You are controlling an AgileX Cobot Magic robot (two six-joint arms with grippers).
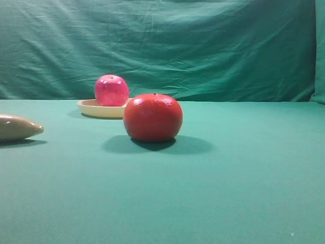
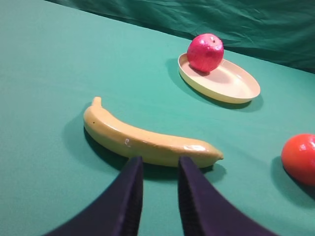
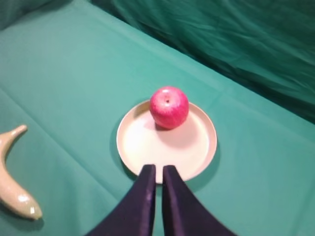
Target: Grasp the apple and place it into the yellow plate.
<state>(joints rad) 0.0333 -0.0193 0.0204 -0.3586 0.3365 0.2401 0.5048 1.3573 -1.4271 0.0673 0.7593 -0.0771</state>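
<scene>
The crimson-pink apple [image 1: 111,90] sits upright in the pale yellow plate [image 1: 91,108], near its rim. It shows the same way in the right wrist view, apple [image 3: 169,106] on the far part of the plate [image 3: 162,147], and in the left wrist view, apple [image 2: 205,52] on the plate [image 2: 231,83]. My right gripper [image 3: 159,167] is above the plate's near rim, empty, its fingers almost touching. My left gripper [image 2: 160,160] is empty with a narrow gap between its fingers, just short of a banana. Neither gripper shows in the exterior view.
A large orange-red round fruit [image 1: 153,117] stands on the green cloth in front of the plate; it also shows in the left wrist view [image 2: 300,158]. A yellow banana [image 2: 147,140] lies left of the plate, seen too in the exterior view [image 1: 18,127] and the right wrist view [image 3: 12,187].
</scene>
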